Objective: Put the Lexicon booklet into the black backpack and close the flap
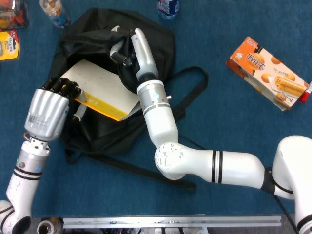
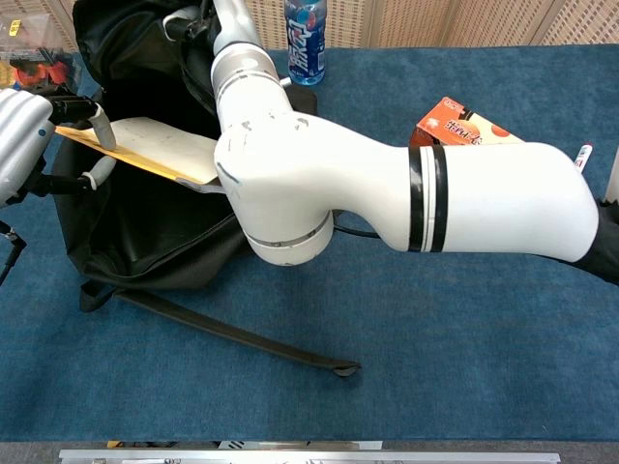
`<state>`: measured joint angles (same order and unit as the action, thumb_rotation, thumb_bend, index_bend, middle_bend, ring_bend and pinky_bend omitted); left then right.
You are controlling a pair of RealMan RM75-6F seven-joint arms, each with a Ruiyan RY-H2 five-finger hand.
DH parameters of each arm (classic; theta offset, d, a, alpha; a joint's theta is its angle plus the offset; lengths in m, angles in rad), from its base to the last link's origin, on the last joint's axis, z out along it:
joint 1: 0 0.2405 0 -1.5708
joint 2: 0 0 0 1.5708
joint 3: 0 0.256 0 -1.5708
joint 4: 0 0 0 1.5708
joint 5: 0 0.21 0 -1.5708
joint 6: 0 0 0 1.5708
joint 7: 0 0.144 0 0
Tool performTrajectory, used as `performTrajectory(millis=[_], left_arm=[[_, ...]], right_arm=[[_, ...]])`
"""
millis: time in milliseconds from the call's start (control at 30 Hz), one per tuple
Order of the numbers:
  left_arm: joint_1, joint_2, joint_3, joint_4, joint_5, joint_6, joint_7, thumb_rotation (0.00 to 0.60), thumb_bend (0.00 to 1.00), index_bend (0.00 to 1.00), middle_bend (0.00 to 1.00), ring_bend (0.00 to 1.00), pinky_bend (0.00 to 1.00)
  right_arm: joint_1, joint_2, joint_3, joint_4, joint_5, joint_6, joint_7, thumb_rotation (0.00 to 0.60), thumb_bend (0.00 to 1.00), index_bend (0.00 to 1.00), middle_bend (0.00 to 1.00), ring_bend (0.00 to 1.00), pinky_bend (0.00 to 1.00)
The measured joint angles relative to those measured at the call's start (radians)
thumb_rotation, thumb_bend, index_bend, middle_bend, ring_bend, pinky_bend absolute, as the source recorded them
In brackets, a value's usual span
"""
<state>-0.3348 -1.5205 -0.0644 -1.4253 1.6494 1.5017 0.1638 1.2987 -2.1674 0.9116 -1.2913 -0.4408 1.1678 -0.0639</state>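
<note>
- Between the two hands, over the mouth of the black backpack (image 1: 97,136): Lexicon booklet (image 1: 100,87), pale face up, yellow-orange strip along its near edge, tilted and only partly inside the opening.
- Pinched at its left corner by the left hand (image 1: 48,112), dark fingers (image 1: 63,87) curled over the booklet's top edge; in the chest view the same hand (image 2: 21,135) at the far left with the booklet (image 2: 155,147) jutting out rightward from it.
- Just right of the booklet's far corner: right hand (image 1: 129,48), fingers curled on a fold of the backpack's upper fabric, lifting it above the opening.
- Right forearm laid alongside the booklet's right edge; touching it or not cannot be told.
- Below the left hand: backpack strap (image 1: 146,173) trailing across the blue table cover (image 1: 234,122).
- Well right of the right hand: orange snack box (image 1: 268,73), with a red-tipped pen (image 1: 306,92) at its far end.
- Beyond the right hand, at the table's far edge: blue-labelled bottle (image 2: 305,43).
- Up and left of the left hand: second bottle (image 1: 54,12) and a yellow packet (image 1: 9,45).
</note>
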Motion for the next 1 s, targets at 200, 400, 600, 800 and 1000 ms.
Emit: performTrajectory(millis=[200, 400, 600, 800, 1000], left_arm=[[-0.013, -0.022, -0.006, -0.011, -0.007, -0.022, 0.017, 0.600, 0.39, 0.66, 0.51, 0.39, 0.37], [-0.024, -0.046, -0.014, -0.009, -0.025, -0.046, 0.034, 0.600, 0.39, 0.66, 0.50, 0.39, 0.37], [-0.026, -0.068, -0.009, 0.019, -0.042, -0.065, 0.040, 0.600, 0.39, 0.66, 0.50, 0.39, 0.37], [-0.015, -0.088, 0.005, 0.043, -0.048, -0.063, 0.045, 0.600, 0.39, 0.66, 0.50, 0.39, 0.37], [-0.013, -0.107, 0.003, 0.039, -0.059, -0.068, 0.052, 0.600, 0.39, 0.66, 0.51, 0.39, 0.37]], right_arm=[[0.003, 0.000, 0.003, 0.000, 0.005, 0.000, 0.004, 0.600, 0.99, 0.74, 0.63, 0.69, 0.92], [0.001, 0.006, 0.004, -0.011, 0.010, 0.004, 0.004, 0.600, 0.99, 0.74, 0.63, 0.69, 0.92], [-0.003, 0.013, 0.004, -0.023, 0.014, 0.010, 0.001, 0.600, 0.99, 0.74, 0.63, 0.69, 0.92], [-0.005, 0.016, 0.003, -0.030, 0.023, 0.011, 0.000, 0.600, 0.99, 0.74, 0.63, 0.69, 0.92], [-0.001, 0.012, 0.003, -0.029, 0.031, 0.010, 0.003, 0.600, 0.99, 0.74, 0.63, 0.69, 0.92]])
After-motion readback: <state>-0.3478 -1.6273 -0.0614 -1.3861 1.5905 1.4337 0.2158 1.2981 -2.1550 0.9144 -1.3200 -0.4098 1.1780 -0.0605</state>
